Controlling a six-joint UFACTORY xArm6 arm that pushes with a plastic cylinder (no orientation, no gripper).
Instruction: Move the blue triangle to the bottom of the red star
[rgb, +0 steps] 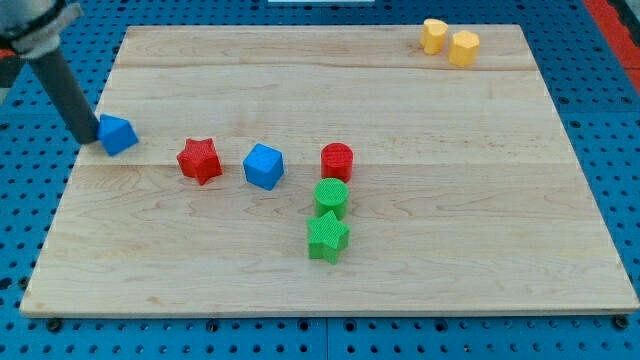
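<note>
The blue triangle (117, 134) is a small, bright blue block with slanted sides. It sits flat on the wood, close to the board's edge on the view's left. The red star (200, 160) is a small red block with short, stubby points. It lies flat too, to the view's right of the blue triangle and a little lower down. The two blocks are near each other but they do not touch. Bare wood shows between them. The blue triangle is beside the red star, not under it.
</note>
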